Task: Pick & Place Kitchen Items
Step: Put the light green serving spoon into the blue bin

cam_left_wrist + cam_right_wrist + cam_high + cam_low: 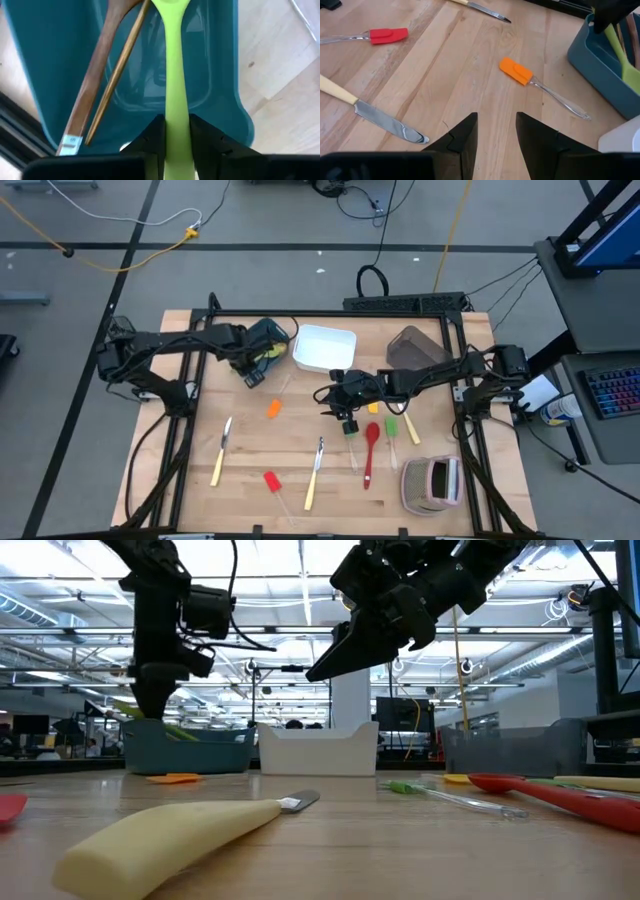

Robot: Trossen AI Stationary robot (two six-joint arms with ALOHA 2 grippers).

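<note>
Green spoon (175,95) sits between the fingers of the left pincer (176,137), handle flanked on both sides, bowl end reaching out over the teal bin (220,75) at the table's back-left. Fingers lie close along the handle; whether they clamp it or have begun to let go cannot be told. A wooden spoon (95,85) and a brass spoon (117,75) already lie slanted inside the bin. Right pincer (496,131) hovers above the middle of the table (445,75), jaws parted, nothing between them; below and ahead of it lie an orange spatula (516,71), a red spatula (387,35) and a pale-handled knife (370,110). White bin (324,347) and brown bin (412,347) stand along the back edge; red spoon (370,448) and further utensils lie near the front-right, beside a pink-grey striped object (432,484). Risks, as judged: if the green spoon drops while part of its length overhangs the rim, it may tip out onto the table or wedge across the two spoons below. If the pincer withdraws before fully releasing, it may drag the spoon back out. The right arm reaches toward the left arm's side; a descent on the orange spatula during the left arm's withdrawal could bring them into contact.
</note>
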